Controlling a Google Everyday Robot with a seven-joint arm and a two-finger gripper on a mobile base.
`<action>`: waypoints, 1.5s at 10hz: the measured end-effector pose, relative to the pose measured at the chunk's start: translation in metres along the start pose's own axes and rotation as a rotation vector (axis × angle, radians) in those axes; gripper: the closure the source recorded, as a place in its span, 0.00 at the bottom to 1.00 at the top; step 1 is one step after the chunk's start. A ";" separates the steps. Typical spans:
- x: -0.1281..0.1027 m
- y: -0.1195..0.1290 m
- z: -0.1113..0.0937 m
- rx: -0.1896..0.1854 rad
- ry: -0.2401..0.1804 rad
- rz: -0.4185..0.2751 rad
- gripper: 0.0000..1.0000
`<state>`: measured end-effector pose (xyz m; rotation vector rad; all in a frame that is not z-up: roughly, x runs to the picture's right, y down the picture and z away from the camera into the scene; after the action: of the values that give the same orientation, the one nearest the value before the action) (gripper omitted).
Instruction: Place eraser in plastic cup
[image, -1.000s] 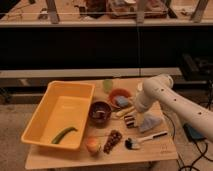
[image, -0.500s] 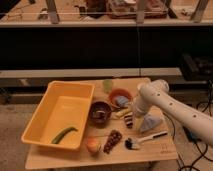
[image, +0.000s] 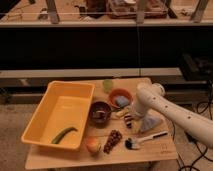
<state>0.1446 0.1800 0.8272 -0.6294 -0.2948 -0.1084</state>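
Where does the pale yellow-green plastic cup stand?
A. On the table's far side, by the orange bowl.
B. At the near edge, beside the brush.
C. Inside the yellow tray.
A: the plastic cup stands at the far side next to the orange bowl, while the gripper is down low by the eraser.

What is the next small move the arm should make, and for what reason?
Probably it should settle the gripper onto the eraser and take hold of it. The gripper is low, just beside the eraser, which lies on the table in front of the orange bowl. The plastic cup stands apart at the far edge, so carrying comes later.
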 end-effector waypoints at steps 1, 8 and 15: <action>0.003 0.001 0.006 -0.005 0.018 0.009 0.20; 0.019 0.007 0.020 -0.034 0.077 0.057 0.49; 0.037 0.009 0.028 -0.056 0.099 0.063 0.28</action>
<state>0.1745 0.2029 0.8546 -0.6859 -0.1765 -0.0868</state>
